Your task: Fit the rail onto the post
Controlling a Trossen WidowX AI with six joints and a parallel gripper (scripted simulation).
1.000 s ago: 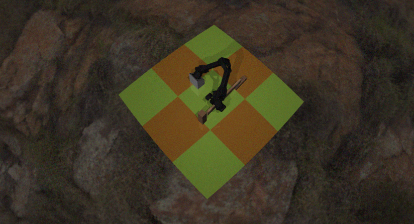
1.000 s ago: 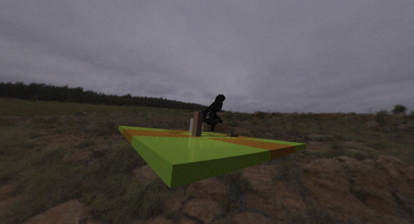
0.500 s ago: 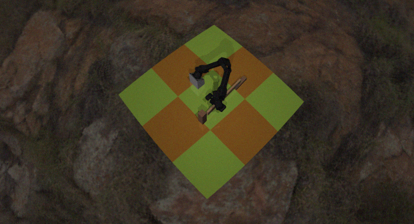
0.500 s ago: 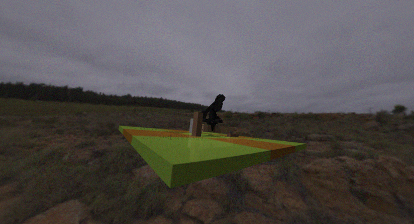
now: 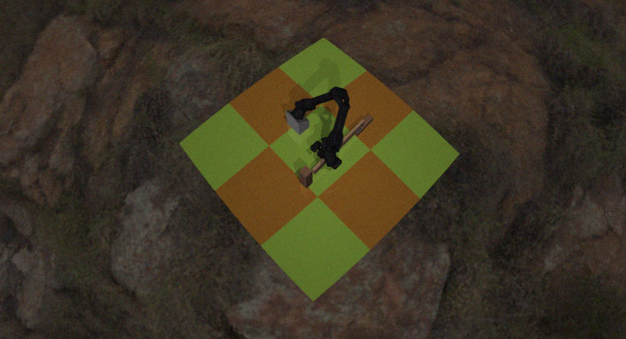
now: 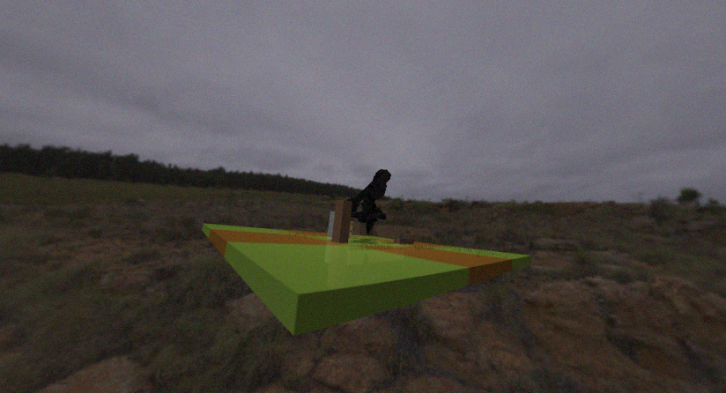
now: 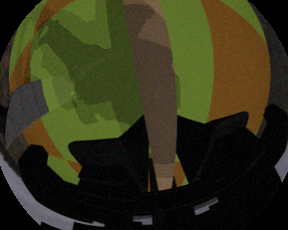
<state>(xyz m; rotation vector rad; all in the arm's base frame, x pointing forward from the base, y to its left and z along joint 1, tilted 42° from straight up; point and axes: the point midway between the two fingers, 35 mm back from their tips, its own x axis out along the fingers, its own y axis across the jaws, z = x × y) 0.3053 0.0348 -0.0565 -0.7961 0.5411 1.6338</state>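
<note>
The long wooden rail (image 5: 318, 166) (image 7: 159, 99) runs diagonally across the board. My gripper (image 7: 154, 115) is shut on the rail, nearer its post end, with one dark finger on each side. The short wooden post (image 5: 305, 178) (image 6: 342, 221) stands upright at that end. A narrow gap seems to show between rail and post from above. In the exterior view a pale end face shows just behind the post, and the pegs are not visible. The far end of the rail lies at the footboard block (image 5: 369, 118); I cannot make out the bracket seating or whether the rail is exactly level.
The grey arm base block (image 5: 297, 122) (image 7: 27, 111) stands to one side of the rail, and the black arm (image 5: 340, 113) arches from it over the rail. The green and orange checkered table (image 5: 313, 248) (image 6: 304, 268) ends in open edges all around.
</note>
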